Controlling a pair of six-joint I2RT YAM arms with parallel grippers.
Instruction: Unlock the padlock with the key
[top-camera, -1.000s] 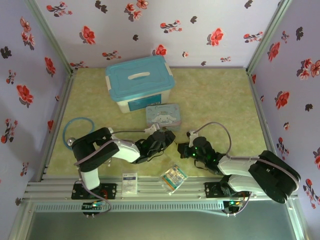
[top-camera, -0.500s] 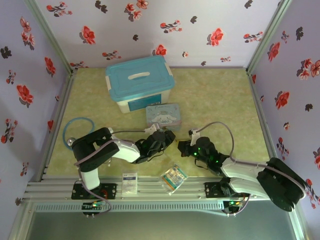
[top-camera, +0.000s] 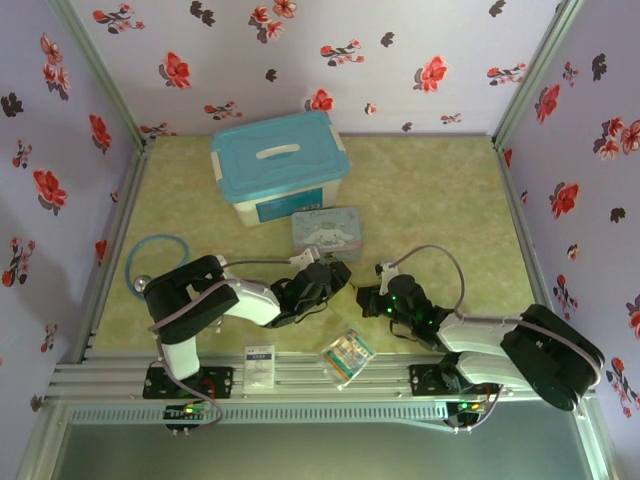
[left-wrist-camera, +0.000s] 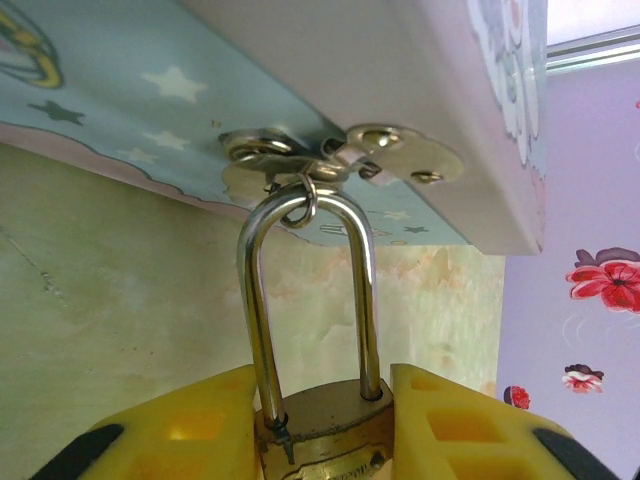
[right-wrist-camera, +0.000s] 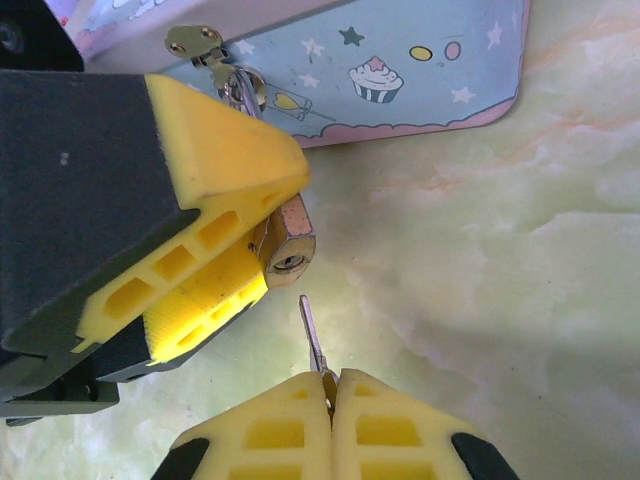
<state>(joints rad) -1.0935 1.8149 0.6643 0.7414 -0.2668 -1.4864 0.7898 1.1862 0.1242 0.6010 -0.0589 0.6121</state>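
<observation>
The brass padlock (left-wrist-camera: 322, 432) hangs by its silvery shackle (left-wrist-camera: 256, 300) from a ring on the hasp of the cartoon tin (left-wrist-camera: 300, 70). My left gripper (left-wrist-camera: 325, 390) is shut on the padlock's body, with a yellow pad on each side. In the right wrist view the padlock (right-wrist-camera: 288, 238) juts from the left fingers (right-wrist-camera: 215, 150), its keyhole facing my right gripper (right-wrist-camera: 331, 385). That gripper is shut on the key (right-wrist-camera: 313, 335). The key's blade points up at the keyhole, its tip a short gap below and slightly right of it. From above, both grippers (top-camera: 338, 273) (top-camera: 366, 298) meet just in front of the tin (top-camera: 327, 230).
A white box with a blue lid (top-camera: 280, 165) stands behind the tin. A blue-tubed stethoscope (top-camera: 155, 262) lies at the left. A white card (top-camera: 259, 365) and a clear packet (top-camera: 347, 356) rest near the front rail. Open green tabletop (top-camera: 450, 190) spreads to the right.
The right arm's rear links swung out to the right and came back. Its gripper stays close in front of the padlock. The left arm has not moved.
</observation>
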